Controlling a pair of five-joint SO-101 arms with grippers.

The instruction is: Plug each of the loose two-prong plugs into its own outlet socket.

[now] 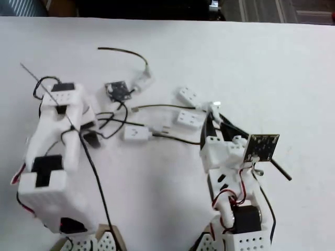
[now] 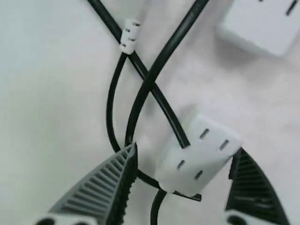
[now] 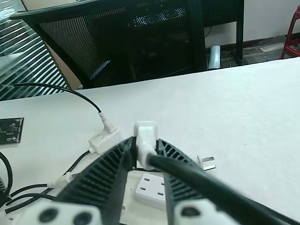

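Left gripper (image 2: 186, 151) released, straddling socket (image 2: 199, 157) on table (image 2: 47, 70). Right gripper (image 3: 145, 142) clenched on plug (image 3: 144, 129), just above second socket (image 3: 150, 185). Plug not yet inserted; most work likely left.

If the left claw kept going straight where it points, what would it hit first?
Most likely the white slotted plastic outlet block between the left gripper's open fingers, lying among black cables; depth is unclear.

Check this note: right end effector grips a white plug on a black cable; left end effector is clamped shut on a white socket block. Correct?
One error: the left wrist view shows the left end effector open, fingers either side of the socket block. The right end effector does grip the plug.
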